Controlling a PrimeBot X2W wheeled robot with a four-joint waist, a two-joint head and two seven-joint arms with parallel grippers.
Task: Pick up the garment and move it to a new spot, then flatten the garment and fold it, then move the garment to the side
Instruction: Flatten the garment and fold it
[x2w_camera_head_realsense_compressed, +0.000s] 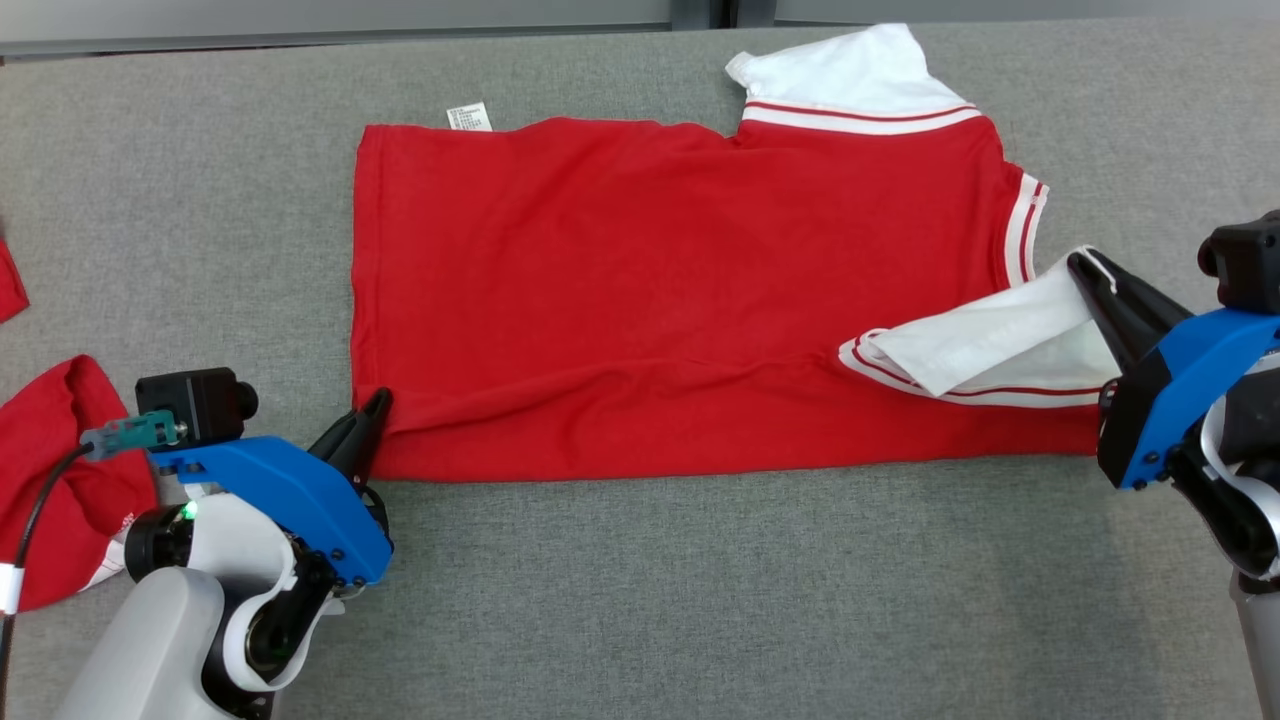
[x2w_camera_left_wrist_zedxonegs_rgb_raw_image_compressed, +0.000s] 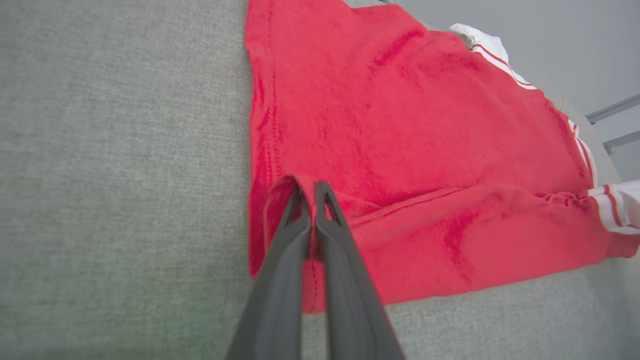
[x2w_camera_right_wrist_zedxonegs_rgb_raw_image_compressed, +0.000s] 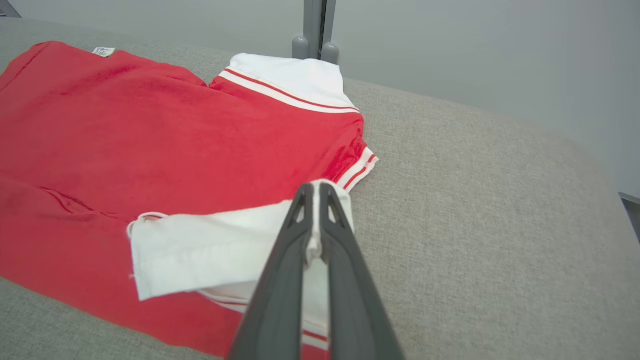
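**Between both pairs of jaws: garment gripped at two ends**

Between the pressed-together fingers of the left gripper, a pinch of red hem at the near corner of the garment, with cloth puckered up around the fingertips in the left wrist view. Between the fingers of the right gripper, closed tight, a thin edge of the white flap, lifted a little and folded back over the red body. Stretched from one pair of jaws to the other, the near edge of the garment, laid out wide and mostly flat on the grey fabric table. Just beyond the right jaws, a striped red-and-white cuff. Farther off, at the far edge, a second white piece with a red stripe. Well beyond the left jaws, at the far corner, a small white label. Off to the outer side of the left jaws, apart from the garment, a bunched red cloth.
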